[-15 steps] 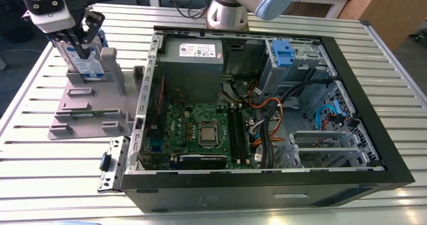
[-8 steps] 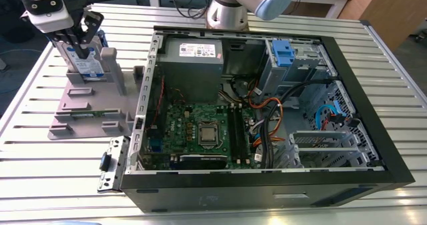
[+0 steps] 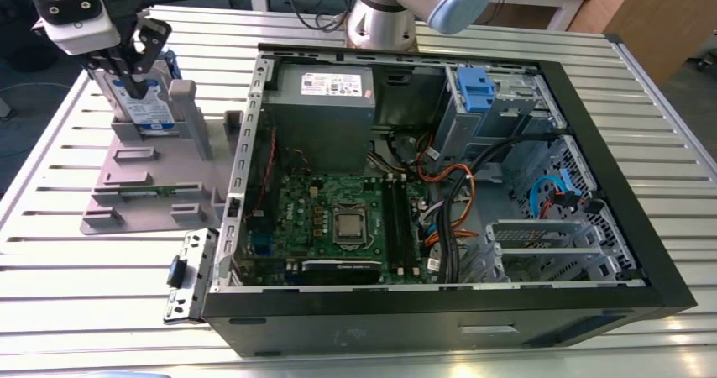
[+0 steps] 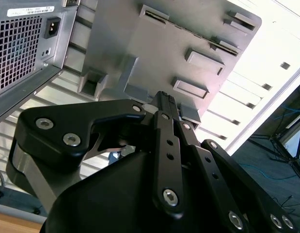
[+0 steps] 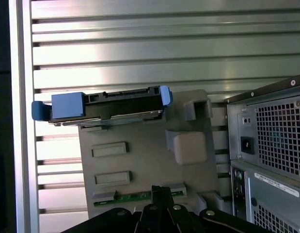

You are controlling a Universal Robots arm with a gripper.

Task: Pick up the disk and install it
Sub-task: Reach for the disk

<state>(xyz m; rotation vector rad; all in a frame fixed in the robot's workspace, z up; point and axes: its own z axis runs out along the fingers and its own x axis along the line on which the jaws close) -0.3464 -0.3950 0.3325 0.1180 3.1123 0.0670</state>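
Overall light: bright and even in the exterior view, coming down from above.
Table slats (image 3: 67, 311): a soft sheen there, but in both wrist views whole bands burned out to white glare.
Case interior (image 3: 448, 193): dimmer, shaded by its own walls.
Gripper (image 4: 164, 99): a dark mass in the second wrist view, small highlights on its screws (image 4: 72, 140).
Shadows: soft and short beside the fixture (image 3: 157, 185).

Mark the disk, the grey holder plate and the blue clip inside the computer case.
Disk (image 5: 116, 104): first wrist view, on the middle of its dark edge.
Grey holder plate (image 5: 140, 165): first wrist view, on its bare flat face.
Blue clip (image 3: 476, 88): exterior view, on its blue plastic body.
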